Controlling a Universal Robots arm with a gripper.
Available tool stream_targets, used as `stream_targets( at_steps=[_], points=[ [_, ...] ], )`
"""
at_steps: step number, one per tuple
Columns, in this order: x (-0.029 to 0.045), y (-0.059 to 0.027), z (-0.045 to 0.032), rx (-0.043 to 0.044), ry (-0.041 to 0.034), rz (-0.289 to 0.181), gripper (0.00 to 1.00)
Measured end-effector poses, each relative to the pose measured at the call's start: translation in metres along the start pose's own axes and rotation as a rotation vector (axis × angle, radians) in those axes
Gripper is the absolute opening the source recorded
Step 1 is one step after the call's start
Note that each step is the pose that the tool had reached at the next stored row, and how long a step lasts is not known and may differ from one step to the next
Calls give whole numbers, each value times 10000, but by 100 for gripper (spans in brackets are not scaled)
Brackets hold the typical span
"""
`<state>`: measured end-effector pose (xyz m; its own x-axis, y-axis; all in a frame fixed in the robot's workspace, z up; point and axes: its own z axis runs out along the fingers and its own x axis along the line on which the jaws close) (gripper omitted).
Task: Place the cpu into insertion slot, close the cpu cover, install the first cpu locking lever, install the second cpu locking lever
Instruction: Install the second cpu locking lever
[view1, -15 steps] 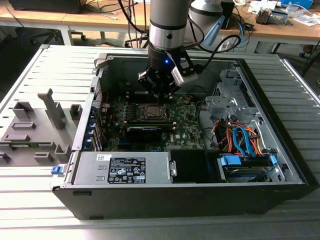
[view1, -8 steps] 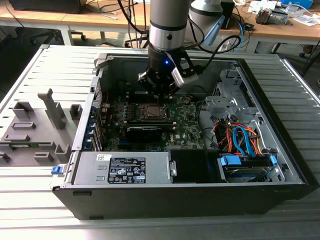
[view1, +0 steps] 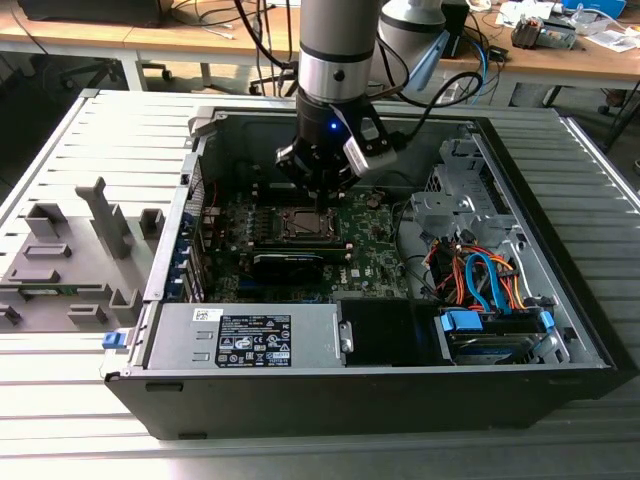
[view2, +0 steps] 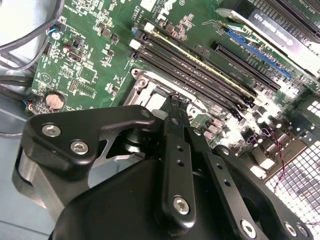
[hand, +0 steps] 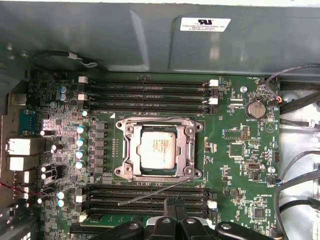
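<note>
The cpu, a square silver chip, lies flat in the insertion slot in the middle of the green board. The cpu cover, a silver frame, lies down around the chip. One thin locking lever stands loose, slanting away from the socket's edge nearest my fingers. The other lever runs along the far edge of the cover. My gripper hovers just off the loose lever's side of the socket, fingers together and holding nothing. In the exterior view my gripper hangs right above the socket.
Long black memory slots flank the socket on both sides. A coin battery sits on the board and loose black cables lie beside it. The open case holds a power supply and a drive bay with coloured cables. Grey fixtures stand outside.
</note>
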<state>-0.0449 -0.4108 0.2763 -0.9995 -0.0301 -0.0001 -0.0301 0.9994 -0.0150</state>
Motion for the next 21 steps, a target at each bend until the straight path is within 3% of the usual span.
stream_targets(
  at_steps=[21],
  points=[
    [1,-48,59,0,-1,0,11]
  ],
)
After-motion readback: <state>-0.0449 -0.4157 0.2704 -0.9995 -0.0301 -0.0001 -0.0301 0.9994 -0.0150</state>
